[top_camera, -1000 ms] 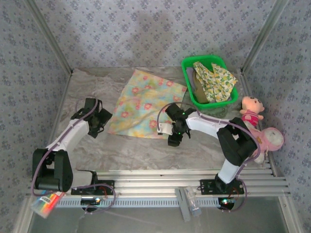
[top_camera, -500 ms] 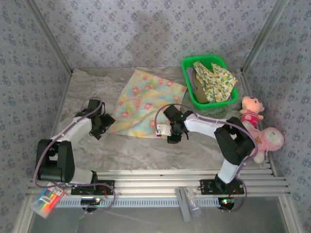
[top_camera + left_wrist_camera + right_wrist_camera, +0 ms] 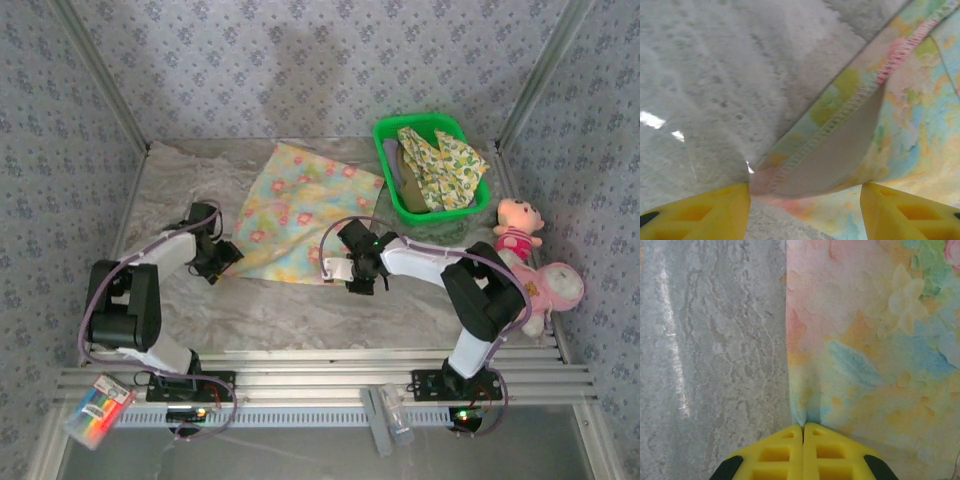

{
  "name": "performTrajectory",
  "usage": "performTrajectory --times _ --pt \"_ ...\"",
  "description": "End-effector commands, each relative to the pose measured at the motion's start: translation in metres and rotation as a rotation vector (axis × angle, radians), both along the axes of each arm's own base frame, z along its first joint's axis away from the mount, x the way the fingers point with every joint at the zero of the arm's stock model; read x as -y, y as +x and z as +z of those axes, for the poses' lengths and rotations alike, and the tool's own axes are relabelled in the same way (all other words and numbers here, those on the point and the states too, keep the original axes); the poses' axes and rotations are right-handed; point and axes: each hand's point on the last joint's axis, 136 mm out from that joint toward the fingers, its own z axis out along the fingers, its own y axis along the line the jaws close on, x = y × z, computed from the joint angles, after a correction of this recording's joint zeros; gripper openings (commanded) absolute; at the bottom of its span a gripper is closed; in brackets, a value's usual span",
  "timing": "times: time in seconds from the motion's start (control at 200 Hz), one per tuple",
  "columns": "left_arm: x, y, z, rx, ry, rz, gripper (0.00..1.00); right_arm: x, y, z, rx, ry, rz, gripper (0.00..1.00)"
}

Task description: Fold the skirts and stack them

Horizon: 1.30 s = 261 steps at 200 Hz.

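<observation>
On the grey marbled tabletop (image 3: pixel 300 310), spread out: a pastel yellow-pink-blue floral cloth skirt (image 3: pixel 300 212). Pinched at its near edge by the right gripper (image 3: pixel 803 426), fingers together. Straddled at its left corner by the left gripper (image 3: pixel 805 192), fingers apart.

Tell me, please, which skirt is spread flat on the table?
The pastel floral skirt, which lies open on the table. The yellow-green fruit-print skirt sits crumpled in the green basket.

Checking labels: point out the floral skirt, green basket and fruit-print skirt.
floral skirt (image 3: pixel 300 210): top view, its middle.
green basket (image 3: pixel 415 120): top view, far rim.
fruit-print skirt (image 3: pixel 447 165): top view, its middle.
</observation>
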Motion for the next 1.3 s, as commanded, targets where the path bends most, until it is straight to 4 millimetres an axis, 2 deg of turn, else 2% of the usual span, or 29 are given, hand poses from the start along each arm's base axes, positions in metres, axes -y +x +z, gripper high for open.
performTrajectory --times 0.0,0.13,0.265,0.34,0.385,0.455,0.485,0.56,0.665,0.834,1.009,1.149,1.299 --pt "0.016 0.009 0.011 0.033 -0.021 -0.084 0.60 0.007 -0.009 -0.008 -0.017 -0.033 0.014 0.00" --pt "0.011 0.005 0.006 0.010 0.031 -0.091 0.56 0.007 -0.011 -0.008 -0.022 -0.028 0.017 0.00" --pt "-0.002 -0.006 -0.006 -0.039 0.101 -0.066 0.42 0.007 -0.013 -0.003 -0.035 0.000 0.008 0.00" --pt "-0.007 -0.012 -0.008 -0.052 0.122 -0.047 0.37 0.009 -0.014 0.001 -0.042 0.013 -0.002 0.00" --pt "-0.010 -0.016 -0.007 -0.053 0.130 -0.035 0.39 0.010 -0.014 0.003 -0.041 0.017 -0.007 0.00" --pt "-0.012 -0.022 -0.006 -0.042 0.133 -0.021 0.54 0.010 -0.015 0.003 -0.044 0.017 -0.009 0.00" --pt "-0.013 -0.024 -0.004 -0.034 0.132 -0.018 0.58 0.010 -0.014 0.003 -0.044 0.017 -0.009 0.00" --pt "-0.013 -0.027 -0.003 -0.021 0.125 -0.020 0.59 0.010 -0.013 0.003 -0.041 0.015 -0.011 0.00" --pt "-0.006 -0.029 -0.009 -0.021 0.089 -0.043 0.54 0.007 -0.011 0.002 -0.037 0.018 -0.007 0.00" --pt "0.000 -0.019 -0.016 -0.007 0.070 -0.057 0.47 0.007 -0.012 0.002 -0.042 0.020 -0.006 0.00" --pt "0.003 0.012 -0.017 0.034 0.092 -0.101 0.41 0.006 -0.016 0.003 -0.061 0.033 -0.002 0.00" --pt "0.009 0.033 -0.006 0.104 0.087 -0.122 0.33 0.004 -0.021 0.007 -0.085 0.051 -0.003 0.00" --pt "0.001 0.026 -0.003 0.100 0.125 -0.119 0.17 0.003 -0.023 0.012 -0.100 0.067 -0.010 0.00"
